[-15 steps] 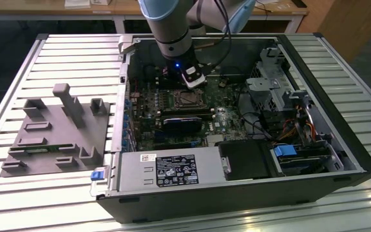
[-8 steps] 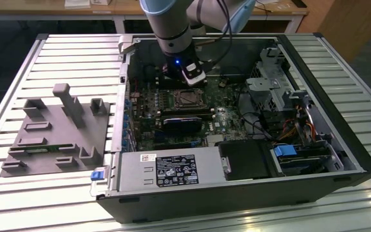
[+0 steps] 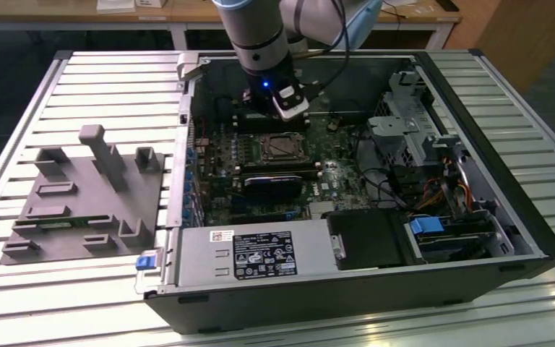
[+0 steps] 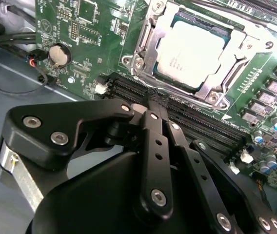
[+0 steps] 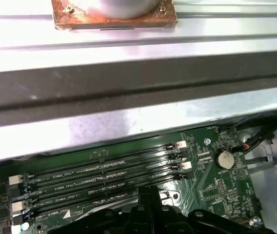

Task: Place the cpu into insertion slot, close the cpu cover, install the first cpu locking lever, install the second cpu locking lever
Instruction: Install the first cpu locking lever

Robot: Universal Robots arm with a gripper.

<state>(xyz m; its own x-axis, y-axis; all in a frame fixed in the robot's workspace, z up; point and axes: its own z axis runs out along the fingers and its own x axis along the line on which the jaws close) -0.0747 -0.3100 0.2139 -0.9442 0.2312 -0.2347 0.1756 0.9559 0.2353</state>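
Exterior view: the arm (image 3: 258, 36) comes down almost vertically from the top edge into the open computer case (image 3: 538, 238), which lies on its side on a slatted table (image 3: 95, 94). The wrist points down at the motherboard (image 3: 335, 181) at a tilt. The gripper (image 3: 289, 114) hangs just above the board, on the far side of the socket, over the memory slots (image 5: 104, 168). In the second wrist view the gripper (image 4: 150, 100) is clenched, its linkage bars converging to a single tip with nothing grasped; the tip is close over the slot nearest the socket. Whether it touches the slot cannot be told. The cpu (image 4: 192, 48) is seated in the socket and lies flat with its pale metal top facing up. It is square, so it has no long axis, and its edges run parallel to the socket sides. The cpu cover (image 4: 146, 46) lies down flat over it, framing the chip, whose top shows through the central window. Count: one cpu, one cpu cover, one gripper. In the first wrist view, four memory slots run side by side, with one coin cell (image 5: 224, 158) near their ends. At the exterior view's left, one grey fixture (image 3: 84, 195) rests on the table beside the case.
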